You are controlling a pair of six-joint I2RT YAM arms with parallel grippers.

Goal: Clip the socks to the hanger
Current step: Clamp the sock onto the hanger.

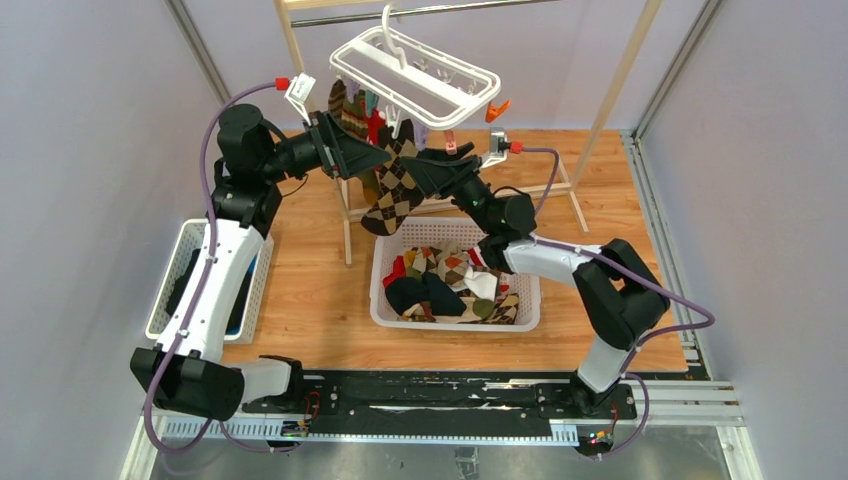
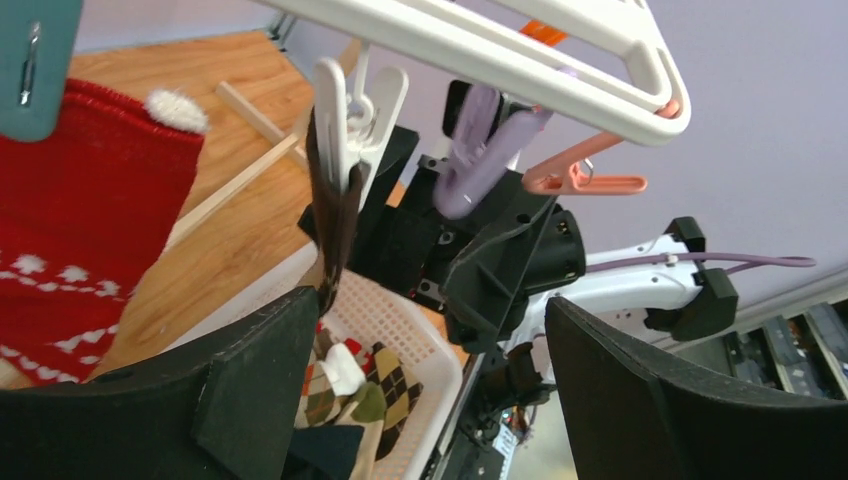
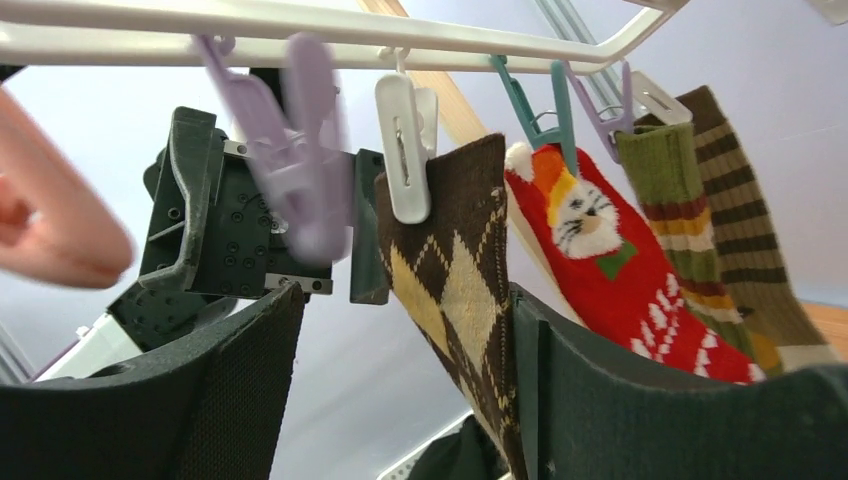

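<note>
The brown argyle sock [image 3: 450, 290] hangs from the hanger [image 3: 130, 14], pinched at its cuff by a white clip [image 3: 405, 150]. A red sock [image 3: 600, 270] and olive-striped socks [image 3: 700, 200] hang on clips beside it. The right gripper [image 3: 405, 300] has its jaws wide apart, with the argyle sock dangling between them. The left gripper [image 2: 430, 305] faces it, its jaws likewise apart and holding nothing. Other socks [image 1: 440, 280] lie in the white basket [image 1: 455, 325] below.

Left arm [image 1: 222, 265] and right arm [image 1: 560, 262] raised, tips nearly meeting. Left gripper [image 2: 430, 385] fingers [image 2: 255, 385] spread wide. Right gripper [image 3: 405, 390] fingers [image 3: 240, 390] spread too.
</note>
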